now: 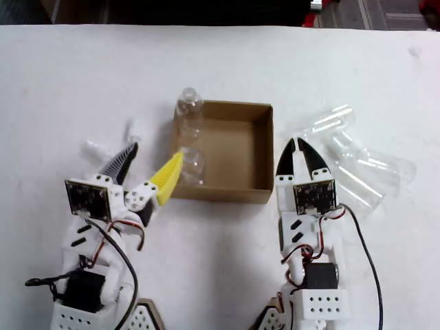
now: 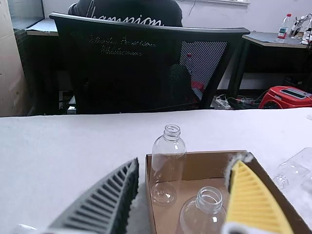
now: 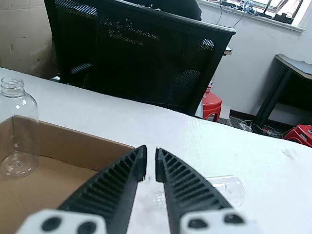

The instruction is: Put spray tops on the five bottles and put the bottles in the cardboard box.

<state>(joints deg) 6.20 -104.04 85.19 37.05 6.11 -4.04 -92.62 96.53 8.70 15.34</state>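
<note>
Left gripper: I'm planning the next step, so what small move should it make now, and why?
Probably ease the left gripper forward around the nearer bottle. Its jaws stand open, that bottle stands in the cardboard box just ahead, roughly between them, and its neck is bare, so it likely needs a steadying hold before capping.

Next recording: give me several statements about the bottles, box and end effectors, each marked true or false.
1. Two upright bottles stand inside the cardboard box. True.
2. Those bottles already wear spray tops. False: their necks are open.
3. The left end effector is open. True.
4. The right end effector grips a bottle. False: it is shut on nothing, beside the box.
5. Near the right arm, loose bottles lie on the table. True.
</note>
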